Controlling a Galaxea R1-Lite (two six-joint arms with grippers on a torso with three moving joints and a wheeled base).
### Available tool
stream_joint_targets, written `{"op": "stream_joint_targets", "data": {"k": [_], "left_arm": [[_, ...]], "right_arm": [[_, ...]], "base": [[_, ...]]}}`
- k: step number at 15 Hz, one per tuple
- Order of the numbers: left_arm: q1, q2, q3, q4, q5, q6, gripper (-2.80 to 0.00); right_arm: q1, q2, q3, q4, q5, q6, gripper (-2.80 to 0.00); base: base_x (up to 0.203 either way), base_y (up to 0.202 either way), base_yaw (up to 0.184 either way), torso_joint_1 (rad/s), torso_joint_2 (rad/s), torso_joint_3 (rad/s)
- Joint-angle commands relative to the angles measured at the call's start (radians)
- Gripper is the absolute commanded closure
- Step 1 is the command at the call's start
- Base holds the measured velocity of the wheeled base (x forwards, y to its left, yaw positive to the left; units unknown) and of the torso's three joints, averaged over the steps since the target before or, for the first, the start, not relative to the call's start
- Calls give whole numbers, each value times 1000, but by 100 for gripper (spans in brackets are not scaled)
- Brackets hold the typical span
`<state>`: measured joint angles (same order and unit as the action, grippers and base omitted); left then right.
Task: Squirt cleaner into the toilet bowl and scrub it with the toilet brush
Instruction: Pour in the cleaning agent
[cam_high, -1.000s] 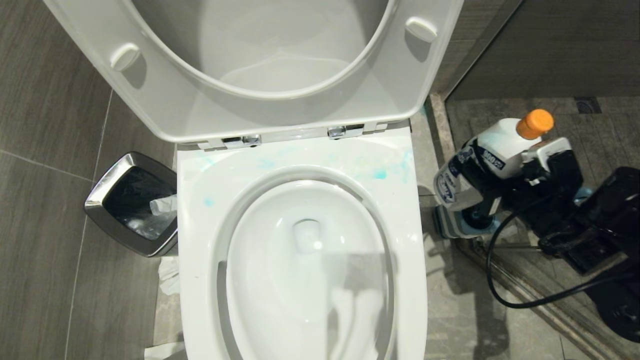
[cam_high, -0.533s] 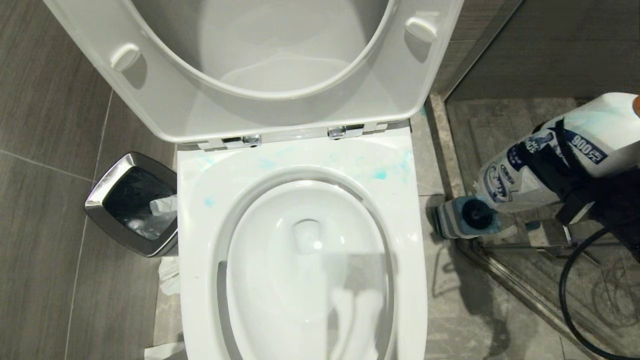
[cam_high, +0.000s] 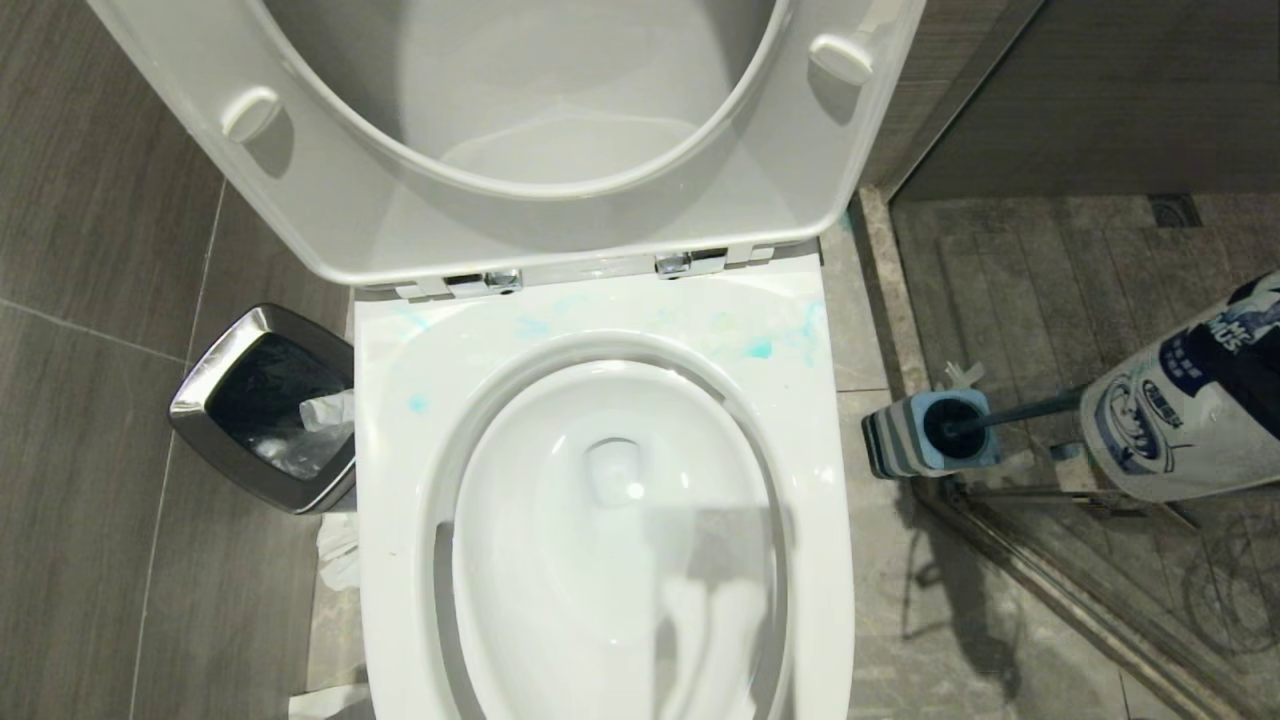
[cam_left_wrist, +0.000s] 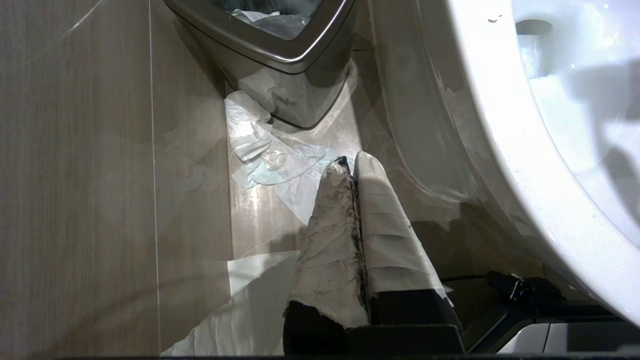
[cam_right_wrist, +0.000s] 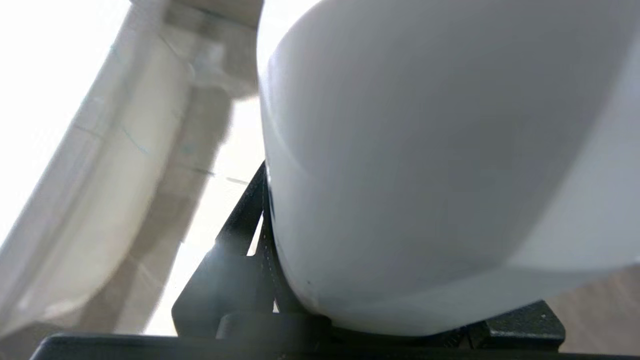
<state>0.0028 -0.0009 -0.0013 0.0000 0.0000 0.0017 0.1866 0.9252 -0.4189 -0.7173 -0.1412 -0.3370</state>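
Right gripper (cam_right_wrist: 300, 280): clamped on the cleaner (cam_high: 1190, 410), whose white body fills the space between its dark fingers in the right wrist view; in the head view the bottle shows tilted at the right edge, its base toward the toilet brush (cam_high: 1010, 412). Left gripper (cam_left_wrist: 350, 170): fingers pressed together, holding nothing, low over the floor beside the toilet bowl (cam_high: 610, 520), near crumpled paper (cam_left_wrist: 270, 160) and the steel waste bin (cam_high: 262, 405). Brush stands in its holder (cam_high: 925, 435), right of the bowl, seat and lid (cam_high: 520, 130) raised behind.
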Motion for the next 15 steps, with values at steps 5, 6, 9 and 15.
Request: {"op": "stream_joint_targets", "data": {"k": [5, 6, 9, 15], "left_arm": [[0, 1, 0, 2, 0, 0, 0], [0, 1, 0, 0, 0, 0, 0], [0, 1, 0, 0, 0, 1, 0], [0, 1, 0, 0, 0, 0, 0]], "right_arm": [[1, -72, 61, 1, -24, -5, 0], [1, -74, 77, 0, -24, -6, 0], [1, -102, 114, 0, -26, -8, 0], [1, -100, 123, 1, -37, -11, 0]], "base": [[0, 0, 0, 0, 0, 0], [0, 0, 0, 0, 0, 0], [0, 0, 0, 0, 0, 0], [0, 0, 0, 0, 0, 0]]}}
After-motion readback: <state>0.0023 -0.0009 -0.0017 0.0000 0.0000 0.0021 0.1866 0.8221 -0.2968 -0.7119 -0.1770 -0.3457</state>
